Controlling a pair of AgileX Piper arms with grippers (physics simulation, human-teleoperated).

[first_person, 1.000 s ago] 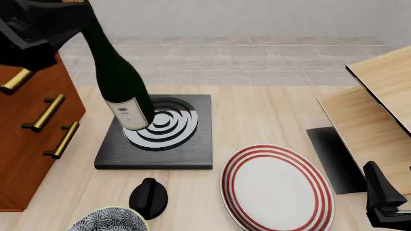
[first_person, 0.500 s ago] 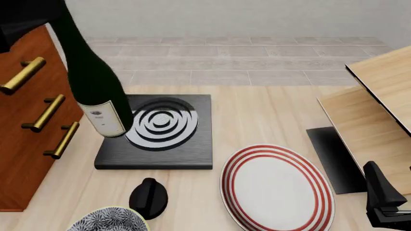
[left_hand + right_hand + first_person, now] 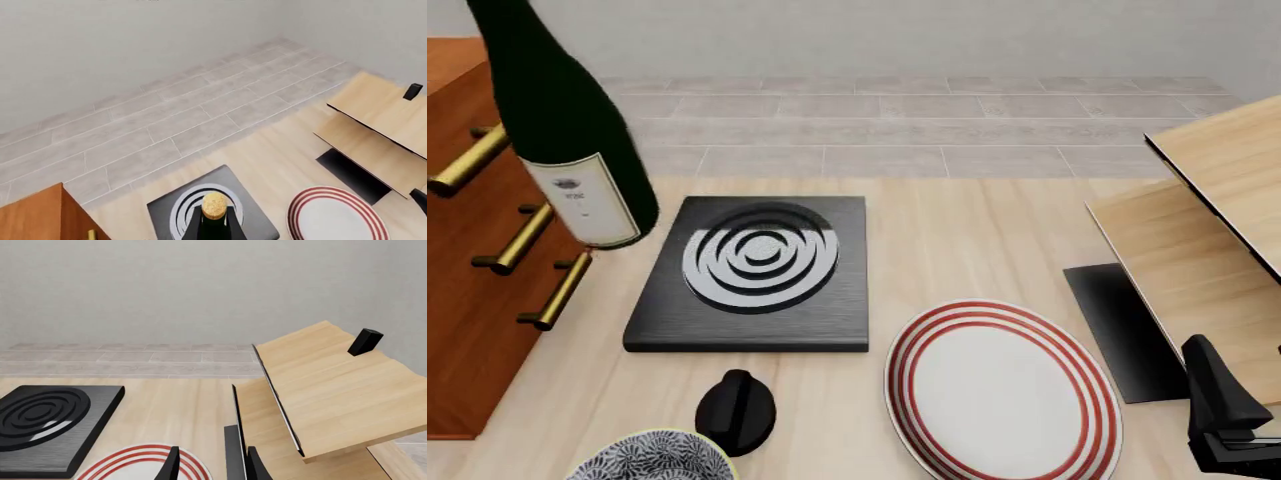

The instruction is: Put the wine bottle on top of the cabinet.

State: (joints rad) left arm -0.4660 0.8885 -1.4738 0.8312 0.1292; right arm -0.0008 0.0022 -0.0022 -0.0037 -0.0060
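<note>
At far left, one reddish-brown wooden cabinet [image 3: 467, 290] with three brass bar handles. In front of it, in the air, one dark green glass wine bottle [image 3: 561, 120], nearly upright, base down, top leaning slightly left; white label unreadable. Left jaws closed around the bottle's neck. One black ringed slab [image 3: 754, 272], one red-striped white plate [image 3: 1004, 392]. Right gripper [image 3: 212, 466] with jaws parted, empty.

Wine bottle [image 3: 554, 110]: dark green glass, white label near base; cap [image 3: 214, 205] gold-tan, speckled.
Cabinet [image 3: 467, 300]: reddish-brown wood, brass bar handles [image 3: 557, 291].
Hob plate [image 3: 754, 275]: black slab, concentric black and silver rings.
Dinner plate [image 3: 1004, 392]: white, red concentric stripes at rim.
Knob [image 3: 735, 410]: black.
Bowl [image 3: 651, 458]: blue-white pattern, yellowish rim.
Boards [image 3: 333, 390]: pale light wood, dark edges.
Tabletop [image 3: 961, 240]: pale wood grain.
Floor [image 3: 133, 130]: grey tiles.
</note>
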